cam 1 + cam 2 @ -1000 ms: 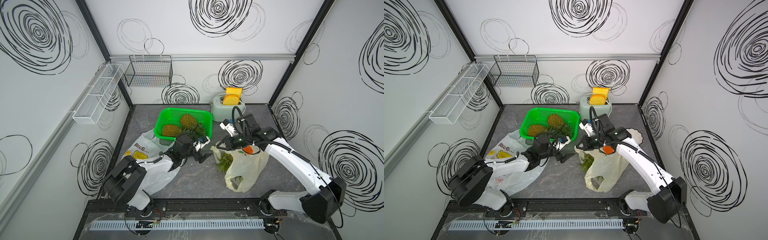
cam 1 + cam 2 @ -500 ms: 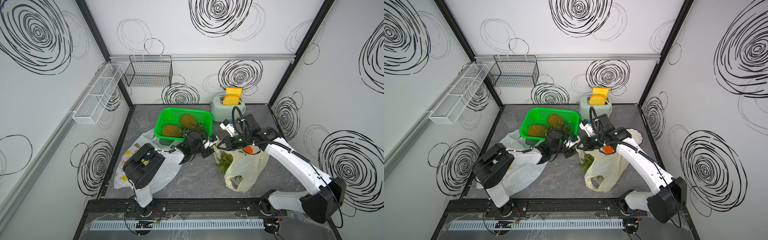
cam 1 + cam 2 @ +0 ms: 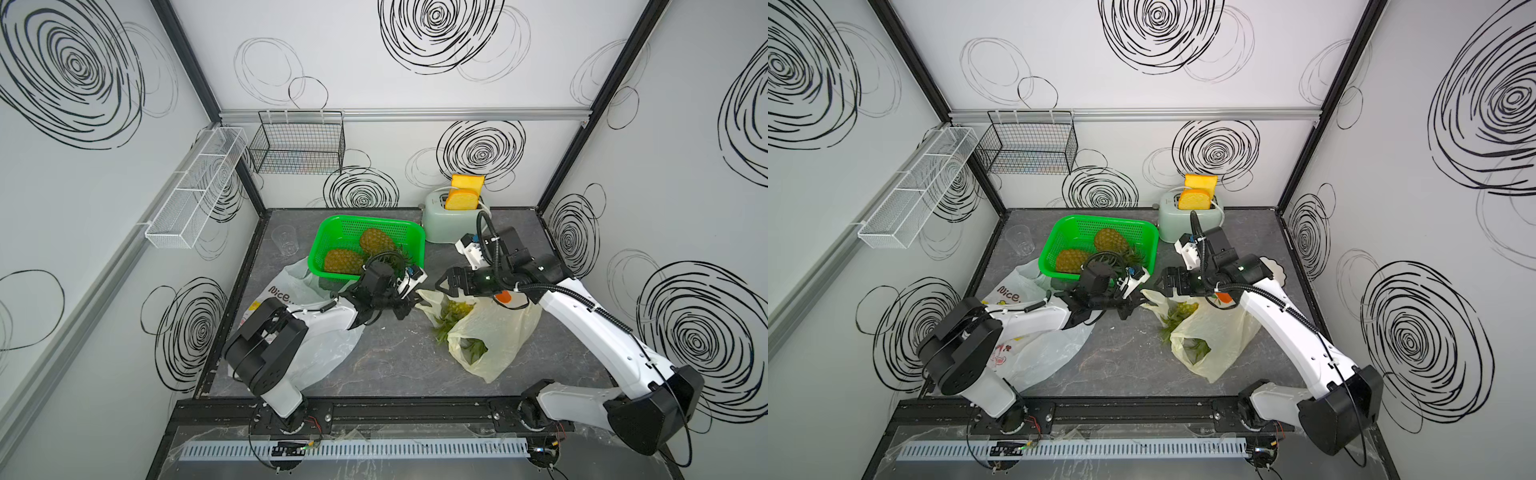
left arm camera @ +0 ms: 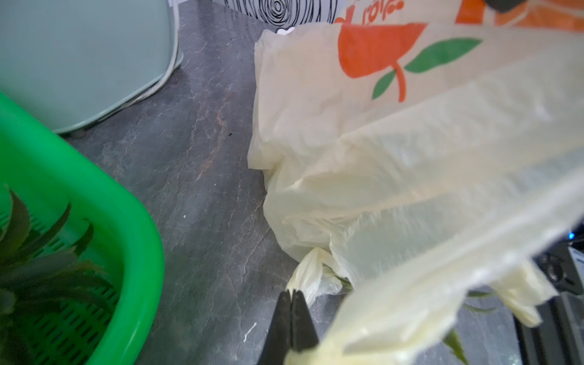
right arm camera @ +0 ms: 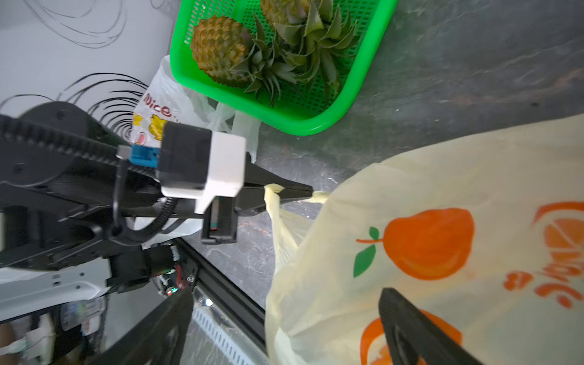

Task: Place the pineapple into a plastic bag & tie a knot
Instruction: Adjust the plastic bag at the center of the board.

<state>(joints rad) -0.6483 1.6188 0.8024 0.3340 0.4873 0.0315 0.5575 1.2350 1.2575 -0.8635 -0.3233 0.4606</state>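
The white plastic bag carries the one word that reads clearly: "Nice.", in dark letters slanting across its crumpled face in both top views. The right wrist view shows it in reddish letters above a yellow cartoon print. The pale yellow plastic bag bears orange lettering beside its printed orange fruit with a green leaf. The letters lie sideways and creased, so no word can be made out. In the left wrist view a few orange characters run along the picture's edge, cut off and unreadable.
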